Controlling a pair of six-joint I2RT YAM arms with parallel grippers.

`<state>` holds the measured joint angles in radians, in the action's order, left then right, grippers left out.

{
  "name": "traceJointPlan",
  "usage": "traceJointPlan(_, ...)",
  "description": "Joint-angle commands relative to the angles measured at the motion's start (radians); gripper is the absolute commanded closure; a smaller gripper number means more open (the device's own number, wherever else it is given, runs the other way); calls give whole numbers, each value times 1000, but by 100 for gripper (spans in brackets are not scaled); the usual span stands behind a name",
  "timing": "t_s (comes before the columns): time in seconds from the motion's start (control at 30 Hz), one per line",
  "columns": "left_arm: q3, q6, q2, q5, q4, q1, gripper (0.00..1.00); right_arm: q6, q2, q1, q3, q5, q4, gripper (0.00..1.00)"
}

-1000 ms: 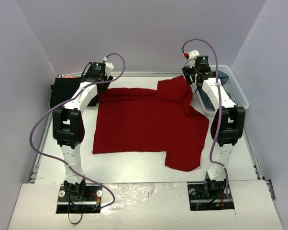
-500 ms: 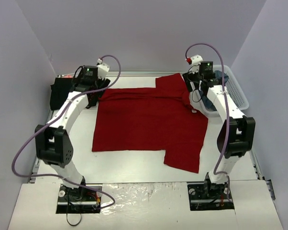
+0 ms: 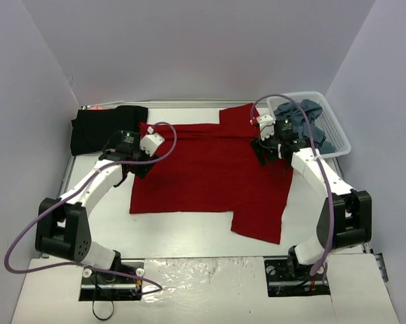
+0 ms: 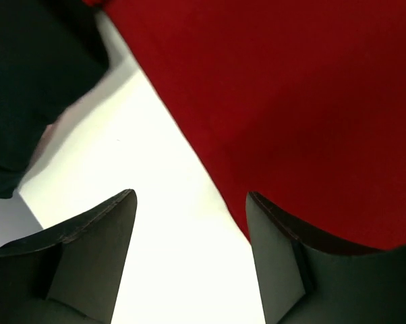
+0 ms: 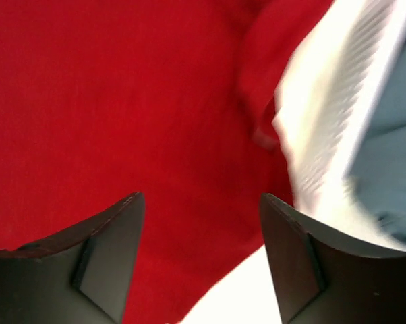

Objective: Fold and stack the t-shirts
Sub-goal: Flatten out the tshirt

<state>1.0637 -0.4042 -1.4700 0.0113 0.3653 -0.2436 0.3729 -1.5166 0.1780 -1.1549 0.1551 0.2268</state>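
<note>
Left fingers (image 4: 88,256) hung open over the edge of the dark red t-shirt (image 3: 210,175) on the surface (image 3: 183,229), right fingers (image 5: 95,263) were open too, above it by the white basket (image 3: 342,140).

Robot lab cell for sure: plain pale-lilac panel walls (image 3: 189,47) round a flat white tabletop (image 3: 183,229), white jointed arms (image 3: 95,185) (image 3: 314,172) bolted at near edge.

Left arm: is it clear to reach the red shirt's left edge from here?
Likely yes. The left gripper hangs open right over that edge of the red shirt, with nothing between them; the black shirt lies off to the side.
</note>
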Motion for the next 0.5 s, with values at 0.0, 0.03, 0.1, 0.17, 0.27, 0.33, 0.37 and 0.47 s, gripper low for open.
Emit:
traceJointPlan(0.0, -40, -65, 117, 76, 30, -32, 36, 47, 77, 0, 61, 35, 86, 34)
traceJointPlan(0.03, -56, -80, 131, 76, 47, -57, 36, 60, 91, 0, 99, 35, 97, 32)
traceJointPlan(0.1, -102, -119, 184, 82, 96, -83, 36, 75, 137, 0, 132, 31, 120, 30)
traceJointPlan(0.17, -134, -145, 232, 114, 148, -117, 36, 86, 173, 0, 173, 15, 129, 27)
traceJointPlan(0.27, -208, -180, 286, 101, 178, -161, 35, 83, 236, -6, 213, -9, 129, 23)
traceJointPlan(0.33, -261, -188, 316, 72, 187, -177, 34, 72, 271, -9, 227, -22, 129, 21)
traceJointPlan(0.37, -277, -197, 324, 67, 195, -184, 34, 70, 283, -11, 237, -26, 132, 21)
traceJointPlan(0.47, -320, -215, 353, 84, 240, -189, 33, 60, 295, -15, 248, -40, 132, 20)
